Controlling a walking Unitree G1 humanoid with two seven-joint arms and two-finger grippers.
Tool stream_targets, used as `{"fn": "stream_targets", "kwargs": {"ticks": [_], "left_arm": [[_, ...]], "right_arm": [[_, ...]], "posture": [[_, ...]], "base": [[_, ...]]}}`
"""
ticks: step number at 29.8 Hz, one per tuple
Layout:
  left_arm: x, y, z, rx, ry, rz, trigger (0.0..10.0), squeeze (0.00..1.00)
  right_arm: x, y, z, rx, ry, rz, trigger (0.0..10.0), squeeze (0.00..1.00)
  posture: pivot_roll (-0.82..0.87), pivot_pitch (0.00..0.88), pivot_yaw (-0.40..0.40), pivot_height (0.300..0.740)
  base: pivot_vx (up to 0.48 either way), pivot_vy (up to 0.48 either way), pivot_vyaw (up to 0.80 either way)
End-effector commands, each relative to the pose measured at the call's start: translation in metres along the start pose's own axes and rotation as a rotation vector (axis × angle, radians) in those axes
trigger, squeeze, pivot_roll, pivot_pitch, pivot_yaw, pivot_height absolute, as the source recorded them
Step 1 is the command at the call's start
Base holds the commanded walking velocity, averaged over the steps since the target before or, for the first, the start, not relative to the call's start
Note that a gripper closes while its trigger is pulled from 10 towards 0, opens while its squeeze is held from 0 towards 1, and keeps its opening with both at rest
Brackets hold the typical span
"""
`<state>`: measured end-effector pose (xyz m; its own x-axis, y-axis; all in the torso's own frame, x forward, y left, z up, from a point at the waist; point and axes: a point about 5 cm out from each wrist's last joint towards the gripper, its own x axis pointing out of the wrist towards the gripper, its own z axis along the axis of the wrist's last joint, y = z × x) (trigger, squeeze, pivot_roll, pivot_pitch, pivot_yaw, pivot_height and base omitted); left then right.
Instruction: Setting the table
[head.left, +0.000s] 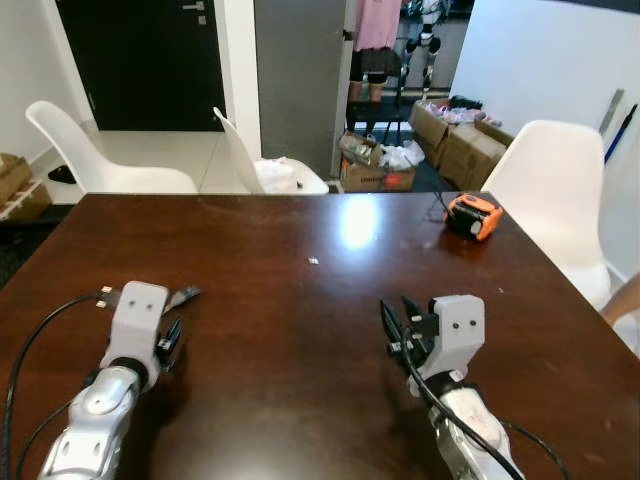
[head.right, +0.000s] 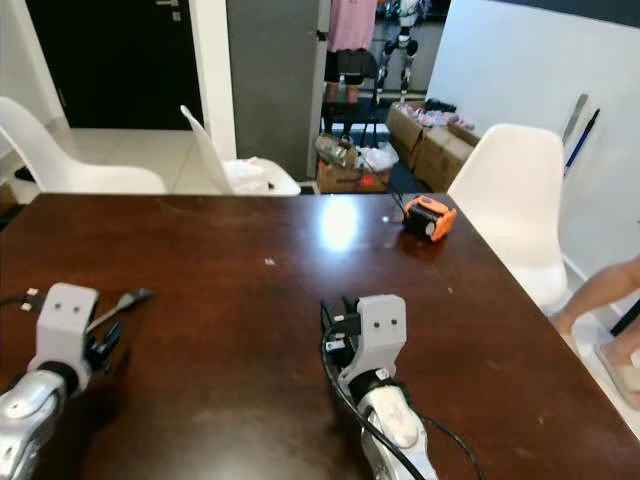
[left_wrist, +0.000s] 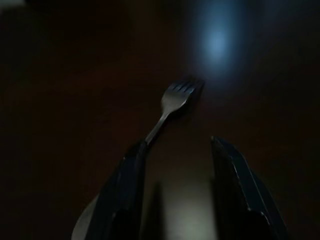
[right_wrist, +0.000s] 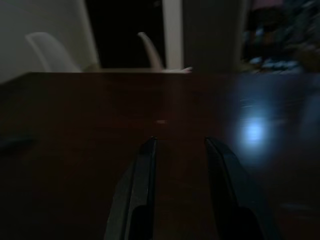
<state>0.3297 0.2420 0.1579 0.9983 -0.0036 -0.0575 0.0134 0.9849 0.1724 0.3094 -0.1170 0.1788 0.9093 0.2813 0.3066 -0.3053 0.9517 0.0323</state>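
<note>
A metal fork lies on the dark brown table at the near left, tines pointing away from me. My left gripper hovers low over its handle with the fingers apart; the handle runs along one finger and is not clamped. From the head view the fork pokes out beside the left gripper. My right gripper is moving low over the table at the near right, open, with nothing between its fingers.
An orange tape measure sits near the table's far right corner. White chairs stand at the far left, far middle and right. Cardboard boxes lie beyond. A person's leg shows at the right.
</note>
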Motion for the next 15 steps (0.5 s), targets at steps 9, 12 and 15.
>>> {"fn": "stream_targets", "kwargs": {"ticks": [9, 12, 15], "left_arm": [[-0.016, 0.038, -0.008, 0.014, 0.053, 0.005, 10.0, 0.00], [-0.020, 0.055, -0.008, 0.064, 0.074, 0.051, 10.0, 0.00], [-0.020, 0.057, -0.009, 0.119, 0.085, 0.045, 10.0, 0.00]], "right_arm": [[-0.003, 0.012, -0.001, 0.039, 0.019, 0.097, 10.0, 0.00], [-0.003, 0.011, 0.001, 0.045, 0.015, 0.099, 10.0, 0.00], [-0.004, 0.011, 0.002, 0.048, 0.014, 0.103, 10.0, 0.00]], "posture": [[0.04, 0.147, 0.075, 0.740], [0.04, 0.148, 0.078, 0.740], [0.05, 0.148, 0.075, 0.740]], "base": [[0.000, 0.000, 0.00], [0.000, 0.000, 0.00], [0.000, 0.000, 0.00]]}}
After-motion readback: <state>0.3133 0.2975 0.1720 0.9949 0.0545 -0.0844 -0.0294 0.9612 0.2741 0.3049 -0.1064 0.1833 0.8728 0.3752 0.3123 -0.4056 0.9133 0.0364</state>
